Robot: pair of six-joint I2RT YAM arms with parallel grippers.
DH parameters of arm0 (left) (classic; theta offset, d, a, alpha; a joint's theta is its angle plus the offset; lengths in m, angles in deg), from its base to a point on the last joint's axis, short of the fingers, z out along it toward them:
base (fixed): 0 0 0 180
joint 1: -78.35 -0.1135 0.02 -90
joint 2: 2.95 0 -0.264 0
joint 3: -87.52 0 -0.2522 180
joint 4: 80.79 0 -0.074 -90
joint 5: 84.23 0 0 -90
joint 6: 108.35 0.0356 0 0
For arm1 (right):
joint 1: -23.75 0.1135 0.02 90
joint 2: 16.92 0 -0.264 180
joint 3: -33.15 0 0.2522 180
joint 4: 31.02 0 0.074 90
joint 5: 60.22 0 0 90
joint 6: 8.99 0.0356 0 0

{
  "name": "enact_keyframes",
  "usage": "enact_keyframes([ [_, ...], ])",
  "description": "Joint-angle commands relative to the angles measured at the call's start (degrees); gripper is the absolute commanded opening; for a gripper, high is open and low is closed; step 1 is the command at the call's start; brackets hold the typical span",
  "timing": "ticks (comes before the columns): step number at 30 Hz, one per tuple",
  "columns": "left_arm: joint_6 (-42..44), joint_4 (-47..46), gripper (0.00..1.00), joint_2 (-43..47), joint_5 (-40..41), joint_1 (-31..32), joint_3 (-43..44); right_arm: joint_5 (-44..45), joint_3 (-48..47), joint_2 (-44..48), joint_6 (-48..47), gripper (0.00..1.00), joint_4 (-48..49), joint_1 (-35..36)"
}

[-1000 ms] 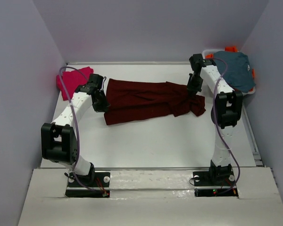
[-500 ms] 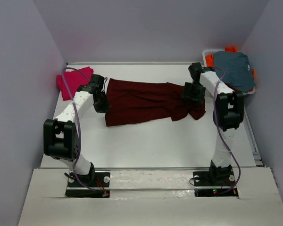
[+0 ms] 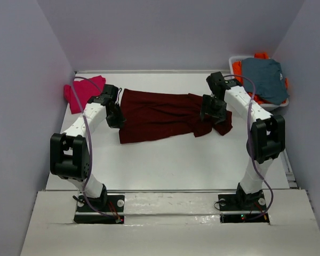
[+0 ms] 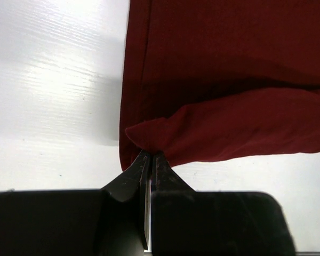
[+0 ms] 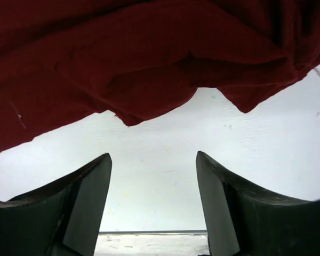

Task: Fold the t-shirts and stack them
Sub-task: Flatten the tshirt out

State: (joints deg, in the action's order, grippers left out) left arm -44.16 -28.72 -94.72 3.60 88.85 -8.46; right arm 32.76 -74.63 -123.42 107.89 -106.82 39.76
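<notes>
Currently pins maroon t-shirt (image 3: pixel 160 114), spread across far desk (image 3: pixel 176 160), by its left hem in left gripper (image 4: pixel 149 156) as anchor; holds right gripper (image 5: pixel 152 154) wide over bunched right end, probably to grab.

The large t-shirt (image 3: pixel 165 114) is plain dark maroon with no print, and darker in its folds. The small t-shirt (image 3: pixel 82 92) is plain magenta-pink. The grey-blue garment (image 3: pixel 264 79) is muted and unpatterned; the orange garment (image 3: pixel 237 68) is bright. The surface (image 3: pixel 176 160) is white with a faint streaky grain. The left arm (image 3: pixel 88 120) and right arm (image 3: pixel 242 101) are white with black joints and pale purple cables (image 3: pixel 86 140). The left fingers (image 4: pixel 125 184) and right fingers (image 5: pixel 80 205) are black.
</notes>
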Motion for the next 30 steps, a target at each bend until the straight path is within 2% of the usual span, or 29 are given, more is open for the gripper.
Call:
enact_keyframes([
  [1, 0.1, -0.6, 0.06, 0.1, 0.0, 0.4, 0.4, -1.0, 4.9, 1.5, 1.1, 0.68, 1.8, 1.6],
  [3, 0.1, -0.6, 0.06, 0.3, 0.0, 0.4, 0.2, -1.8, 7.3, 0.9, 1.5, 0.61, 3.8, 1.7],
  [25, 0.1, -0.5, 0.06, 0.4, 0.2, 0.4, -0.3, -4.6, 4.5, -9.6, 1.6, 0.59, 8.5, 5.5],
  [30, 0.1, -0.5, 0.06, 0.4, 0.2, 0.4, -0.1, -4.7, 5.0, -10.9, 1.7, 0.54, 9.4, 5.5],
])
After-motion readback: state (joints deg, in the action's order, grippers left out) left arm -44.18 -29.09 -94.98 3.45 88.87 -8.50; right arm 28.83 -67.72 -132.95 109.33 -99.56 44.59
